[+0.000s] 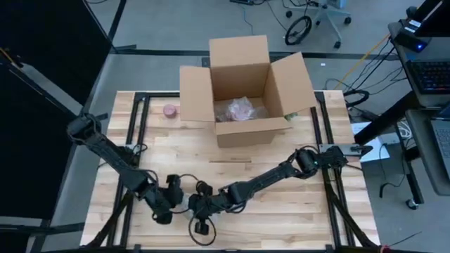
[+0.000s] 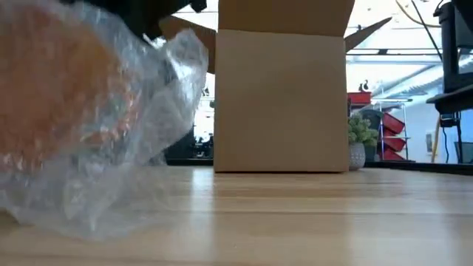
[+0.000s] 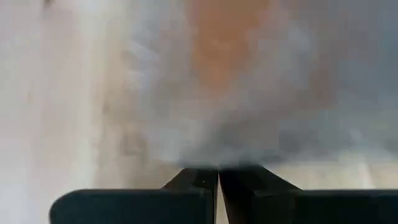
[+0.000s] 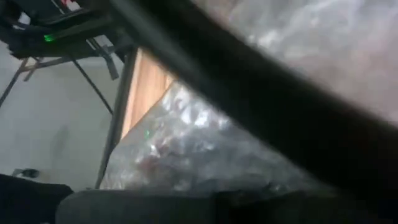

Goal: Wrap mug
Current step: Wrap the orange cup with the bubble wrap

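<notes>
An orange mug point(image 2: 66, 89) sits inside clear bubble wrap point(image 2: 159, 81) near the table's front edge. The wrap's lower part lies on the wood. In the high view both arms meet over it and hide it. My left gripper point(image 1: 177, 192) comes from the left, its fingers point(image 3: 199, 180) shut at the wrap's edge, with the orange mug point(image 3: 224, 43) just beyond. My right gripper point(image 1: 199, 205) comes from the right and is close against the wrap point(image 4: 180, 143). My left gripper has its two fingers closed together on the bubble wrap point(image 3: 217, 163) at their tips. The wrap bulges out just beyond them around the mug. I cannot tell whether they hold one layer or several. The bundle's underside rests on the table.
An open cardboard box point(image 1: 242, 133) stands at the table's far middle with a bubble-wrapped item point(image 1: 239, 110) inside. A small pink object point(image 1: 169, 110) lies to the left of the box. Bare wood lies between the box and the arms.
</notes>
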You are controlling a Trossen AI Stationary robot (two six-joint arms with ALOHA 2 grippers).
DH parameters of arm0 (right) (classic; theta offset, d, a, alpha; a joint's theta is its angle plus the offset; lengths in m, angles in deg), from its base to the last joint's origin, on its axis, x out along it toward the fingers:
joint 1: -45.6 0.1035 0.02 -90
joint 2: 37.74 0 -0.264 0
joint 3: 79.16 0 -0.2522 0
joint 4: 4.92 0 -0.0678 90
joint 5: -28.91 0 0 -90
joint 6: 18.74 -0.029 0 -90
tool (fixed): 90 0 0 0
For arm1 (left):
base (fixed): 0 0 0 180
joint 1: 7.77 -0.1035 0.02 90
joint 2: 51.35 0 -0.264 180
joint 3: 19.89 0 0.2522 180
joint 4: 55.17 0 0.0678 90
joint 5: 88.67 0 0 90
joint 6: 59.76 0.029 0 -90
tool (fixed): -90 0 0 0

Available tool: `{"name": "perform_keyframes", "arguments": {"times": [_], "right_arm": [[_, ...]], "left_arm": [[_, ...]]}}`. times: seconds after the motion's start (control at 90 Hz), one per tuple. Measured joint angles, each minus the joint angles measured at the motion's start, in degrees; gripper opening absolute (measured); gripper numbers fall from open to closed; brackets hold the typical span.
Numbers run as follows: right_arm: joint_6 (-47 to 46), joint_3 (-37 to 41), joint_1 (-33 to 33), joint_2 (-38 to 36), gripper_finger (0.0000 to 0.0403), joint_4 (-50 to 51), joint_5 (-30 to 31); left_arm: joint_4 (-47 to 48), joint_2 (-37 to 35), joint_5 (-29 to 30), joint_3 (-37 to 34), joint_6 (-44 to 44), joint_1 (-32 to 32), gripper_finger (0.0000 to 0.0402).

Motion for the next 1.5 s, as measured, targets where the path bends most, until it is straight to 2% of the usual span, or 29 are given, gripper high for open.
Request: {"name": "perform_keyframes", "arguments": {"times": [0.056,0.111,0.333,0.489,0.722,0.867,1.0,1.111,1.2,1.311,1.5], "right_arm": [[0.30,-0.07,-0.07,0.70,0.0000,-0.03,-1.67],[0.71,0.01,0.39,0.49,0.0000,1.04,-0.97],[1.25,-0.24,0.29,0.29,0.0000,4.46,-1.03],[1.03,-0.41,0.45,-0.34,0.0000,10.89,-2.98],[1.47,-0.25,-0.63,-1.96,0.0000,20.80,-3.44],[2.04,-0.16,-1.54,-2.26,0.0000,19.79,-4.47],[0.75,-0.13,-2.40,-2.26,0.0000,18.98,-4.82],[0.77,-0.12,-2.52,-2.26,0.0000,18.66,-4.79],[0.83,-0.10,-2.52,-2.26,0.0000,18.49,-4.77],[1.06,-0.10,-2.50,-2.26,0.0000,18.45,-4.70],[1.87,-1.15,-2.47,-2.20,0.0000,19.71,-4.80]], "left_arm": [[-12.40,0.33,1.40,0.22,-0.43,-1.28,0.0000],[-16.78,1.19,1.37,0.22,-0.18,-1.83,0.0000],[-16.58,0.98,0.44,0.22,-0.82,-2.45,0.0000],[-17.52,-1.25,-1.26,0.24,-6.83,-2.10,0.0000],[-2.90,-10.95,-2.21,0.84,-12.08,-0.82,0.0000],[1.27,-16.39,-1.55,0.84,-14.78,-0.18,0.0000],[7.68,-18.22,-2.08,0.79,-22.06,3.04,0.0000],[9.07,-16.44,-3.54,0.18,-28.35,7.72,0.0000],[0.76,-13.40,-1.55,-0.96,-28.39,10.42,0.0000],[-3.75,-9.44,3.83,-1.23,-26.42,10.29,0.0000],[-10.78,0.83,3.90,-1.33,-24.59,9.29,0.0000]]}}
